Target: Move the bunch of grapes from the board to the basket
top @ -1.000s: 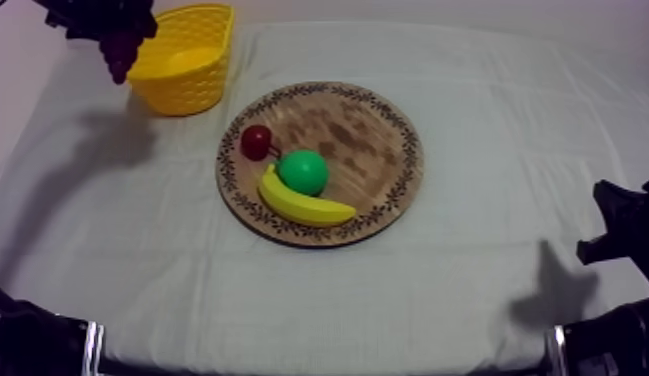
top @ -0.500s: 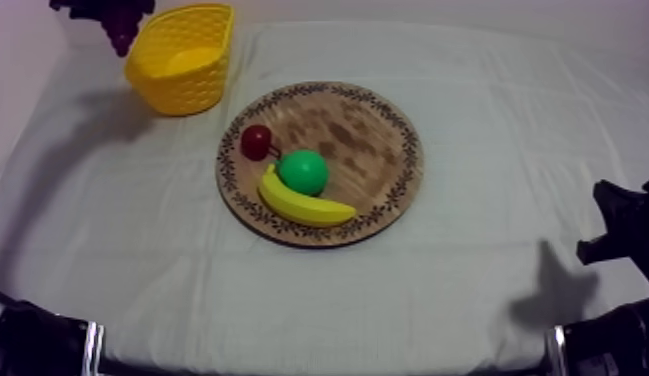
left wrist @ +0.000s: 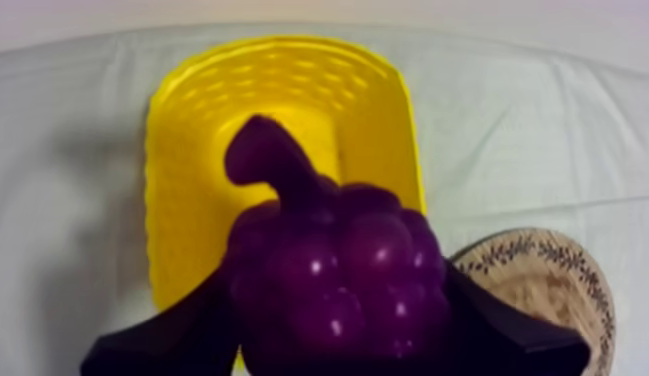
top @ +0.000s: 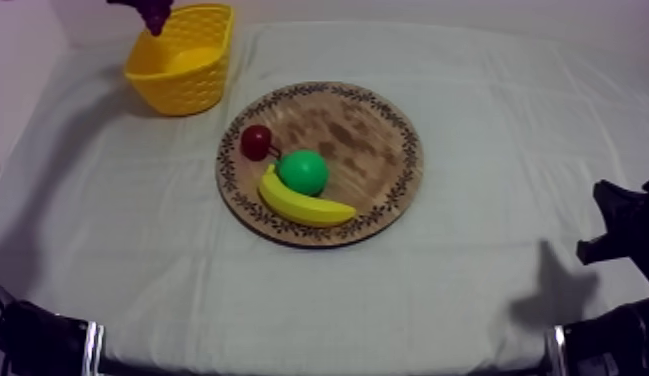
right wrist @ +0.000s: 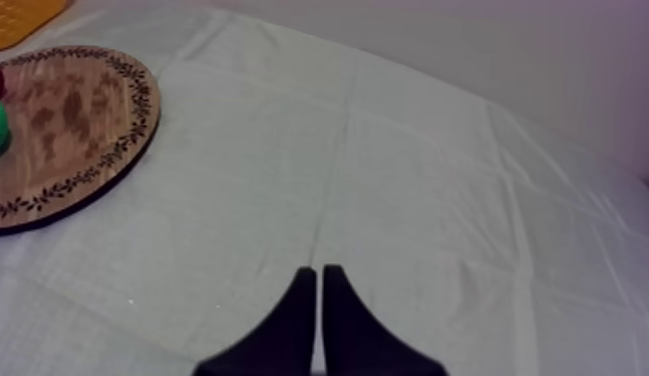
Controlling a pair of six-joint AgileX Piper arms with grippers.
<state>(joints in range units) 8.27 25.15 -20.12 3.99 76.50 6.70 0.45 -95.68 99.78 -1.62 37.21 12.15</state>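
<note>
grapes [left wrist: 328, 265] tight in left gripper [left wrist: 338, 300]

Purple grapes [left wrist: 338, 285] — yellow basket [left wrist: 178, 200]

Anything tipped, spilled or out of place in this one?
Nothing stands out. The left gripper holds the bunch of grapes over the yellow basket, which stands upright. The banana, green ball and small red fruit lie on the wooden board. The right gripper is shut over the cloth.
</note>
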